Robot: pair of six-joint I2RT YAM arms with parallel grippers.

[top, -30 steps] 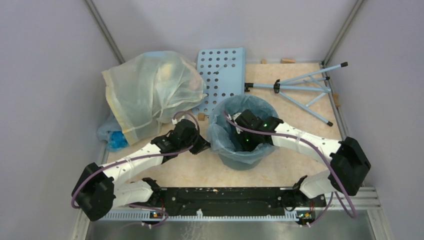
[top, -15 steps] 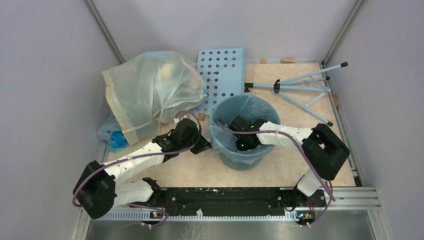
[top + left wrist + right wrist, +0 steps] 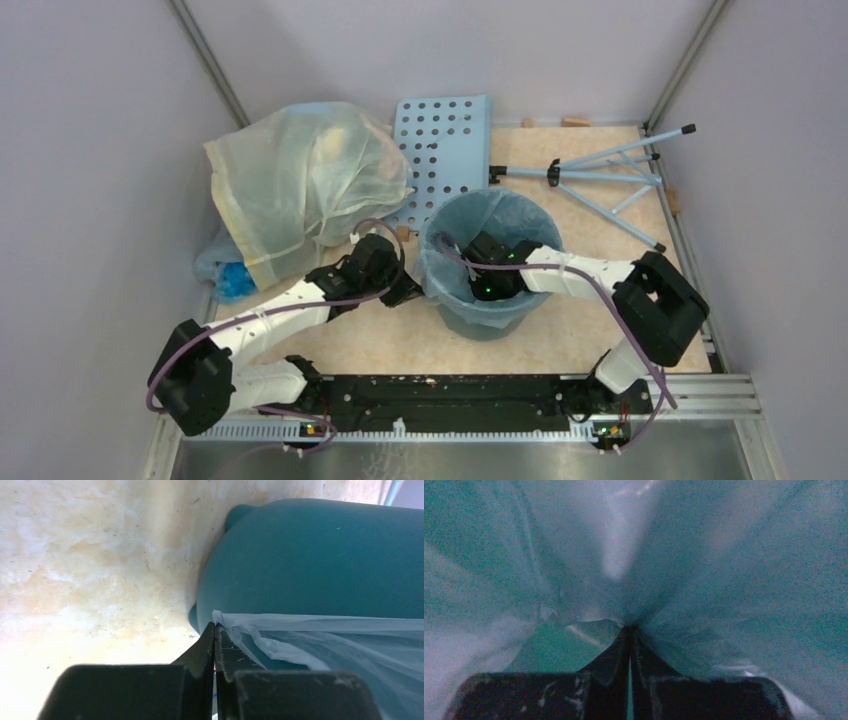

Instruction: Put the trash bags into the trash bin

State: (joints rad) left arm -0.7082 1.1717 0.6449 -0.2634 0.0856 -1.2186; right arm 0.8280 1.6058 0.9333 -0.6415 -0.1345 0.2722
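Trash bag, thin, crinkly, see-through pale blue, is sitting inside the trash bin at the middle of the top view. Its edge is folding out over the rim and hanging down the outside on the left. Bin is round, dark teal and smooth-walled, standing upright on the mottled beige bench. Left gripper is sitting just beside the bin's outer left wall, fingers fully together and pinching the bag's edge. Right gripper is reaching down inside the bin, fingers closed, with bag folds bunching at the tips, so it looks clamped on the plastic.
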